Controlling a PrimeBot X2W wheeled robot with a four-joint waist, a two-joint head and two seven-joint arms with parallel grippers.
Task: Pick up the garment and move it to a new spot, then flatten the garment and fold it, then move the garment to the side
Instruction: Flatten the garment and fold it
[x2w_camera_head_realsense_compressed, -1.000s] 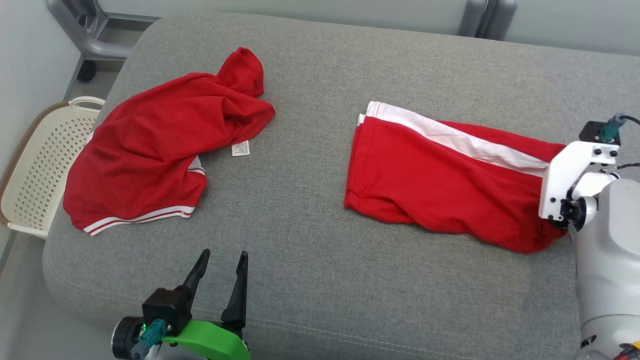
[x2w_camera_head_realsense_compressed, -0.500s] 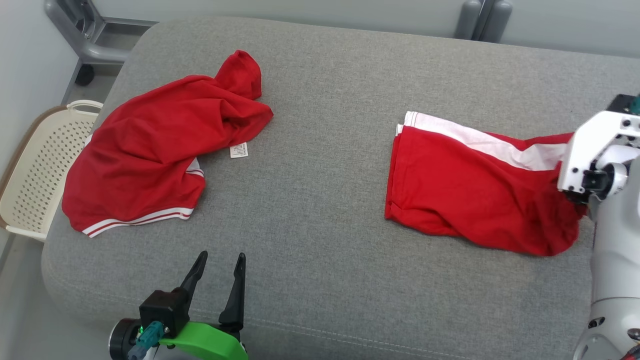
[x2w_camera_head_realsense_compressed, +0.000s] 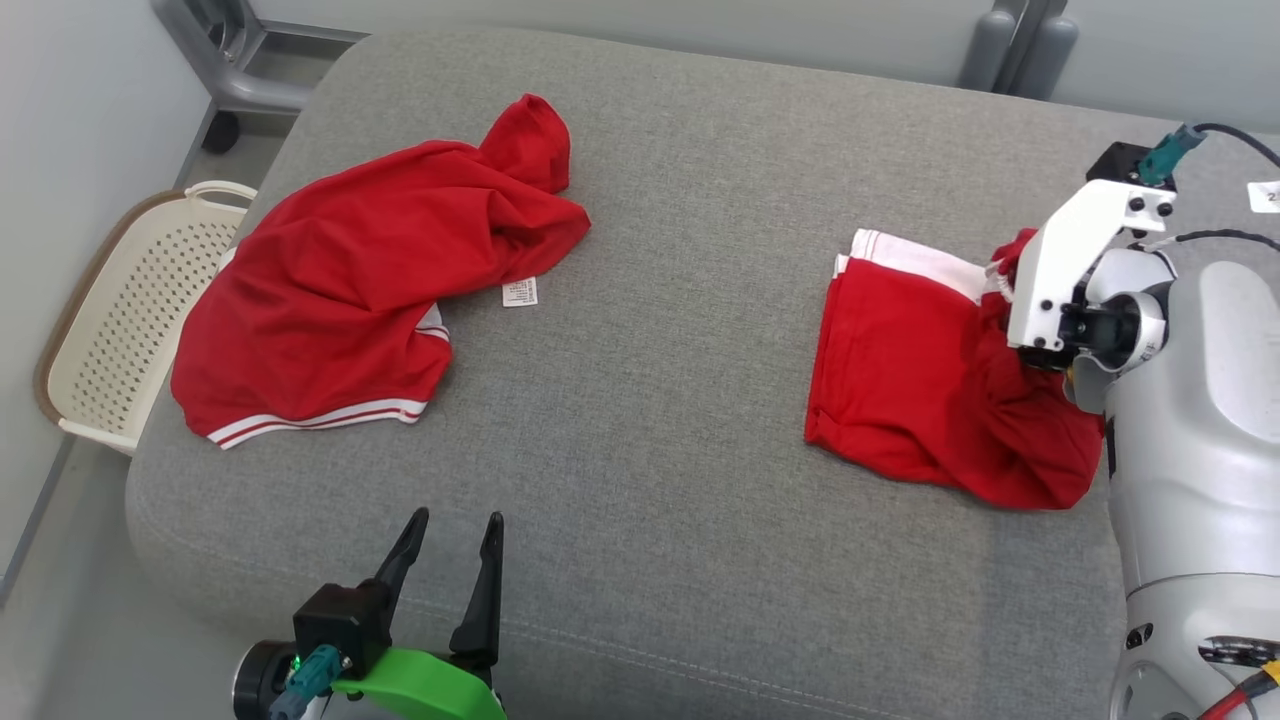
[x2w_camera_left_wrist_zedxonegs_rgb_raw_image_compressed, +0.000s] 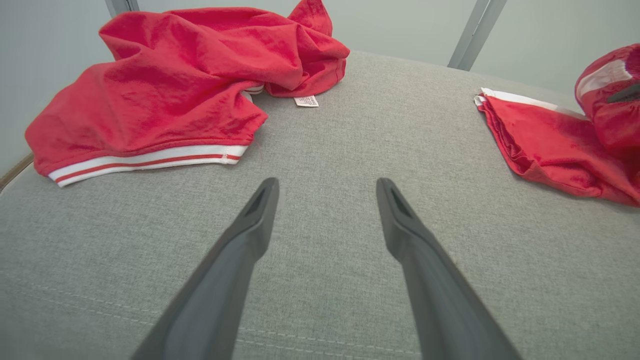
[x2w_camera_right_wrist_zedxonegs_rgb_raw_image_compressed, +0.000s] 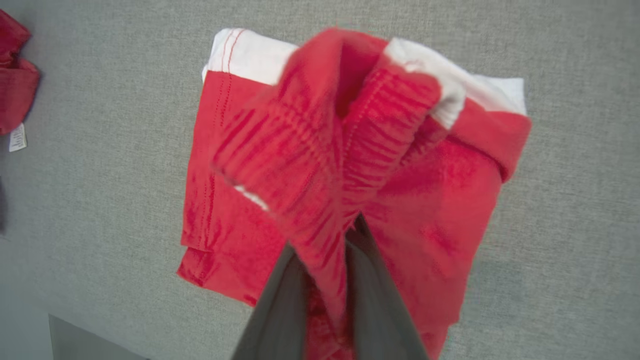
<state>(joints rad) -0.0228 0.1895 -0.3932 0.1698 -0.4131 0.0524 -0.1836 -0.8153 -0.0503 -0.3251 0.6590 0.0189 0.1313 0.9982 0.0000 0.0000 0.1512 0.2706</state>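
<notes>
The garment (x2w_camera_head_realsense_compressed: 900, 370), red shorts with a white side stripe, lies at the right of the grey cushion (x2w_camera_head_realsense_compressed: 680, 300). My right gripper (x2w_camera_head_realsense_compressed: 1003, 300) is shut on its gathered elastic waistband and holds that end raised above the rest. In the right wrist view the fingers (x2w_camera_right_wrist_zedxonegs_rgb_raw_image_compressed: 295, 295) pinch the bunched waistband (x2w_camera_right_wrist_zedxonegs_rgb_raw_image_compressed: 320, 150), and the lower part of the garment (x2w_camera_right_wrist_zedxonegs_rgb_raw_image_compressed: 225, 210) lies flat beneath. My left gripper (x2w_camera_head_realsense_compressed: 450, 530) stands open near the cushion's front edge, with nothing between its fingers (x2w_camera_left_wrist_zedxonegs_rgb_raw_image_compressed: 250, 230). The garment (x2w_camera_left_wrist_zedxonegs_rgb_raw_image_compressed: 545, 140) lies well off to its right.
A second red garment (x2w_camera_head_realsense_compressed: 340, 290) with striped hem lies crumpled at the cushion's left (x2w_camera_left_wrist_zedxonegs_rgb_raw_image_compressed: 165, 95). A cream perforated basket (x2w_camera_head_realsense_compressed: 120, 310) stands on the floor beside the left edge. Grey metal frame legs (x2w_camera_head_realsense_compressed: 230, 60) stand behind the cushion. Bare cushion lies between the two garments.
The camera has shifted a little. My right gripper has dragged the garment rightward, then lifted the waistband end up over it, so the cloth lies shorter and bunched. The left gripper has not moved.
</notes>
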